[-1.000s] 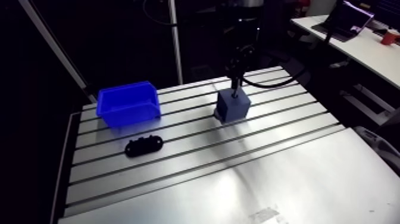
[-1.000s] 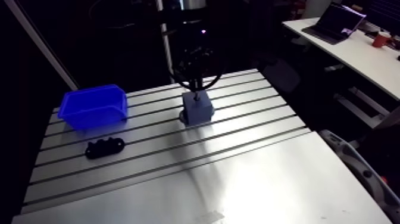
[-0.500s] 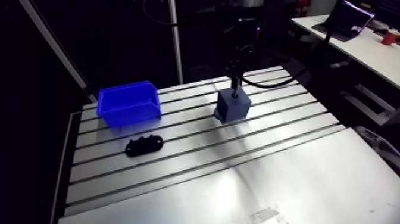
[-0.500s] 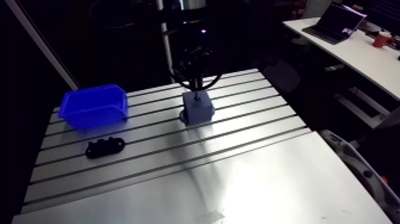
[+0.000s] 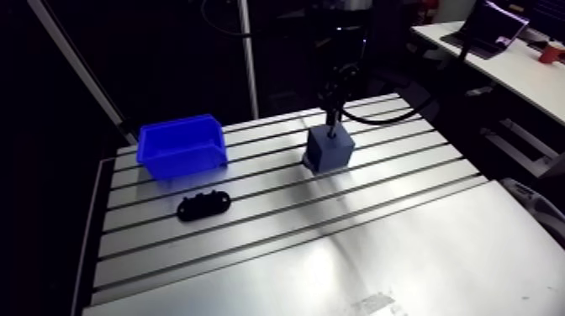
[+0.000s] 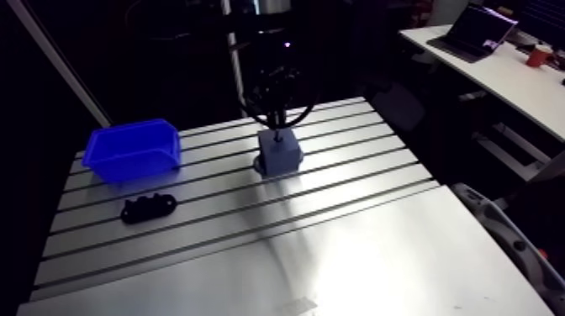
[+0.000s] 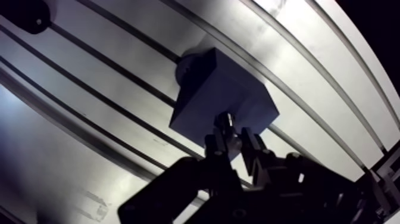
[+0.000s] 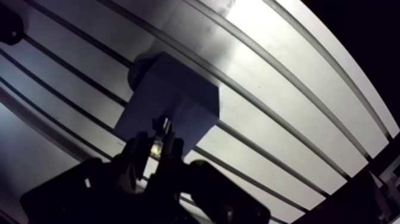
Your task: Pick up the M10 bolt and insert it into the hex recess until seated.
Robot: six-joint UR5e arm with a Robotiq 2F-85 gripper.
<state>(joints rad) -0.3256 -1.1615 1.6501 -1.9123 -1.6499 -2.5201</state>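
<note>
Nearest us on the slotted desk (image 5: 378,244) lies a black part (image 5: 203,204), well apart from the grey-blue block (image 5: 329,149). Farther back a blue bin (image 5: 182,144) stands, also well apart from the block. Directly above the block hangs our hand (image 7: 233,136), its fingers narrow and clamped on the M10 bolt (image 8: 159,142). The bolt's lower end meets the block's top face; we cannot tell whether it is seated.
</note>
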